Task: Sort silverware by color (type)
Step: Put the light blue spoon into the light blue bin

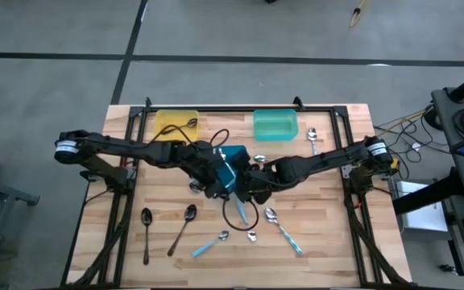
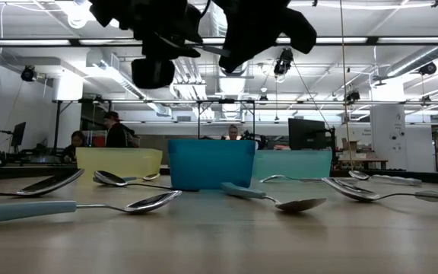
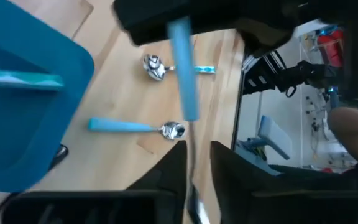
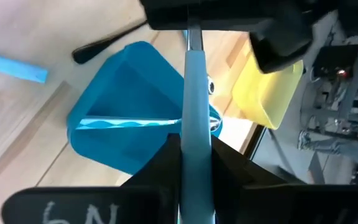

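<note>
A spoon with a light blue handle [image 3: 182, 68] hangs in the air between my two grippers, over the table beside the blue tray [image 1: 234, 163]. My right gripper [image 4: 196, 148] is shut on the handle. My left gripper [image 3: 197, 158] is a little open, its fingers on either side of the spoon's thin silver neck [image 3: 190, 163] with a gap showing. Another blue-handled spoon [image 4: 129, 122] lies in the blue tray. Black spoons [image 1: 146, 234] and blue-handled spoons [image 1: 284, 229] lie flat on the near half of the table. My right gripper pinches the spoon's light blue handle [image 4: 196, 112] between its two fingers, slanting down from the table's right. The handle runs on past the fingertips toward my left gripper. The spoon is lifted clear of the table, above the blue tray's near side.
A yellow tray [image 1: 176, 122] with a black spoon in it and a teal tray [image 1: 275, 125] stand at the far edge. A silver spoon [image 1: 312, 138] lies right of the teal tray. A black cable loop [image 1: 240, 213] hangs under the grippers. People sit in the room beyond.
</note>
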